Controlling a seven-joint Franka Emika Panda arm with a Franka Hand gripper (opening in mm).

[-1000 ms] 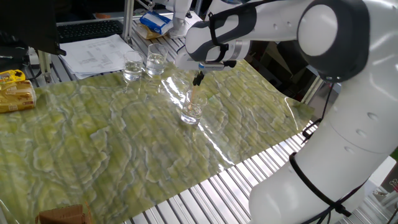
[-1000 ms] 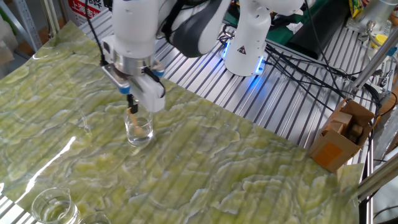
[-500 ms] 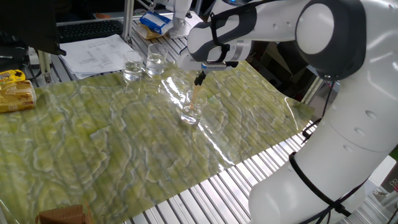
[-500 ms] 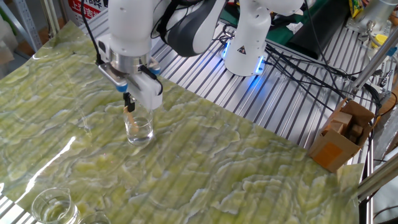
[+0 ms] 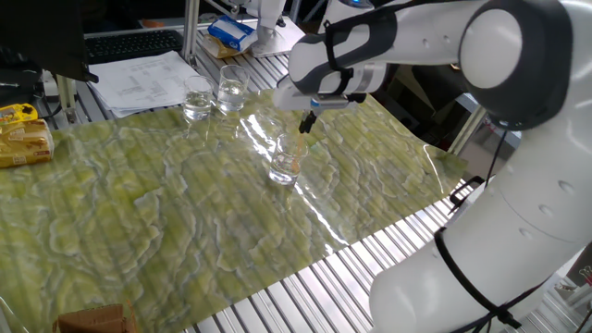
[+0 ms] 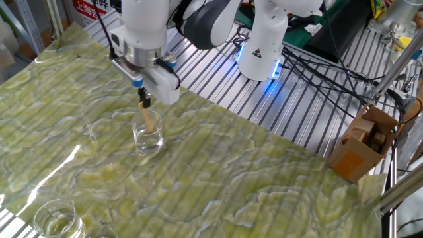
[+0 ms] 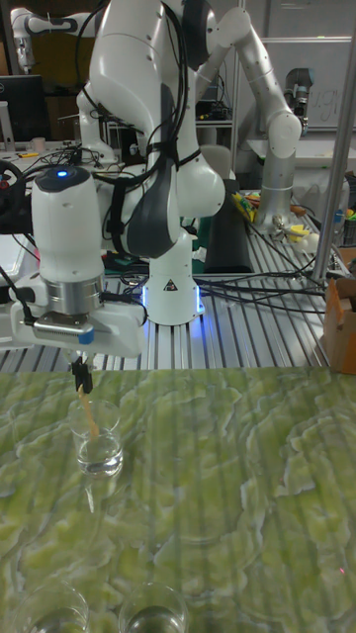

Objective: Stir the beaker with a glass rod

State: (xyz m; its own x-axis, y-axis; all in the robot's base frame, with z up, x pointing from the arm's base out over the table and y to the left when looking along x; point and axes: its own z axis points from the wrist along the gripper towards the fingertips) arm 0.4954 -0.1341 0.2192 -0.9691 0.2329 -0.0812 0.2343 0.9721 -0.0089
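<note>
Beaker (image 7: 98, 437) glass, the landmark for everything else, stood upright on the green marbled mat (image 6: 264, 185), with a little clear liquid pooled at its bottom. Nearer the tall camera than the beaker, two spare beakers (image 7: 99, 605) showed only their rims at the mat's front edge. Inside the beaker leaned the glass rod (image 6: 148, 119), a thin tan stick, its lower end down in the vessel and its upper end slanting out past the rim. Directly above the beaker hung the gripper (image 6: 143, 99), its dark fingers closed together on the rod's top end. Judged from this, the rod was already picked up and dipped, and the stirring itself appeared to be in progress; how many turns were made could not be told, and what seemed left was to finish the circling and lift the rod clear. Beyond the beaker rose a white robot base (image 7: 168, 287) with a blue light.
</note>
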